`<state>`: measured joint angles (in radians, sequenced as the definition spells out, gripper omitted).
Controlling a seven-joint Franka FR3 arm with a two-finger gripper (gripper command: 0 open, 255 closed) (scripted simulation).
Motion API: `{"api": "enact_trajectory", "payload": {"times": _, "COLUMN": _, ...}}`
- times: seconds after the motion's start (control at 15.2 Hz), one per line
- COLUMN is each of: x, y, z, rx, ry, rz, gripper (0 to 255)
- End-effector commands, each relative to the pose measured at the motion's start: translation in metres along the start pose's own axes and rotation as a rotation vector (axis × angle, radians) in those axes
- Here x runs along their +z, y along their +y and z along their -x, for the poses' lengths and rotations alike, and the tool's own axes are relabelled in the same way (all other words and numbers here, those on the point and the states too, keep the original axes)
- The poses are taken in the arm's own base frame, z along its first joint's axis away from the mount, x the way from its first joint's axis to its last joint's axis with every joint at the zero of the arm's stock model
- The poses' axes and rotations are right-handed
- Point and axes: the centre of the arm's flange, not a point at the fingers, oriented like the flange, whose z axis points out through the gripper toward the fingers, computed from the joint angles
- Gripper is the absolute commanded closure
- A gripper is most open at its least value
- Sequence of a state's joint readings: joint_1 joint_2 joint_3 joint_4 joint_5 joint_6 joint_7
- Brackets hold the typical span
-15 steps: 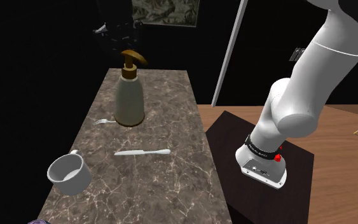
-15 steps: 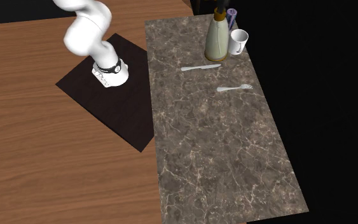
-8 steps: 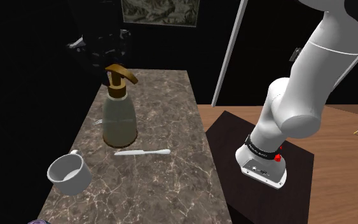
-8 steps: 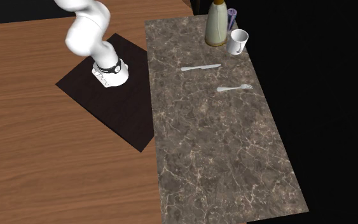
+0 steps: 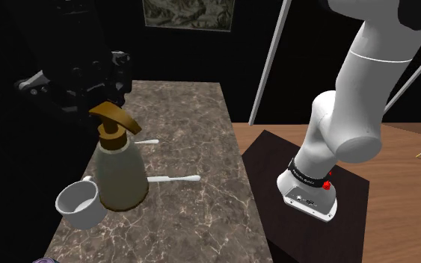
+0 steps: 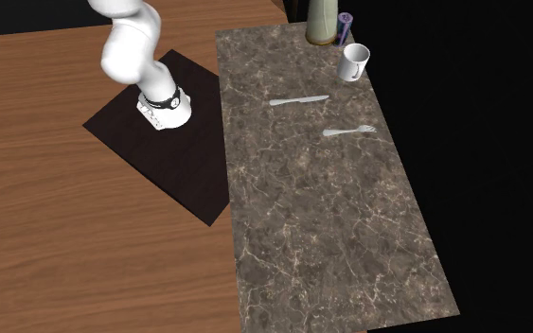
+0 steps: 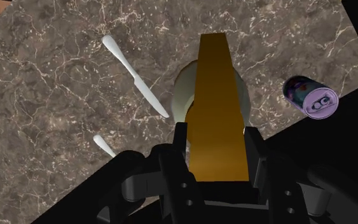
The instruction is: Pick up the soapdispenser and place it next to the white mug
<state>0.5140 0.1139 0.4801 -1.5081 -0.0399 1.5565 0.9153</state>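
Wrist view: the tool [image 7: 217, 156] pinches the golden pump of the soap dispenser [image 7: 217, 102]. In the shoulder view the dispenser's pale body hangs just beside the white mug [image 5: 79, 204], which is at its eight o'clock. The knife [image 5: 173, 178] is at three o'clock and the fork [image 5: 147, 141] at one. A purple can [image 7: 314, 98] stands near the table [image 7: 44, 76] edge.

Shoulder view: close, beside stand [image 5: 274, 158], along surface [image 5: 194, 112]. Second exterior: high, farther, opposite end. Wrist: down onto same surface.

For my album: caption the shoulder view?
Black two-finger gripper clasps the brown pump of a beige soap dispenser near a white mug on a dark marbled tabletop.
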Motion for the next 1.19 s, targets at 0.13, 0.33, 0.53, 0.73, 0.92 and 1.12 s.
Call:
{"api": "enact_trajectory", "payload": {"times": 0.13, "x": 0.009, "y": -0.023, "z": 0.009, "rx": 0.002, "ry": 0.001, "rz": -0.001, "gripper": 255}}
{"api": "enact_trajectory", "payload": {"times": 0.33, "x": 0.025, "y": -0.023, "z": 0.008, "rx": 0.002, "ry": 0.001, "rz": -0.001, "gripper": 255}}
{"api": "enact_trajectory", "payload": {"times": 0.53, "x": 0.041, "y": -0.024, "z": 0.007, "rx": 0.002, "ry": 0.001, "rz": -0.001, "gripper": 255}}
{"api": "enact_trajectory", "payload": {"times": 0.73, "x": 0.056, "y": -0.024, "z": 0.007, "rx": 0.002, "ry": 0.001, "rz": -0.001, "gripper": 255}}
{"api": "enact_trajectory", "payload": {"times": 0.92, "x": 0.072, "y": -0.025, "z": 0.006, "rx": 0.002, "ry": 0.001, "rz": -0.001, "gripper": 255}}
{"api": "enact_trajectory", "payload": {"times": 1.12, "x": 0.088, "y": -0.026, "z": 0.005, "rx": 0.002, "ry": 0.001, "rz": -0.001, "gripper": 255}}
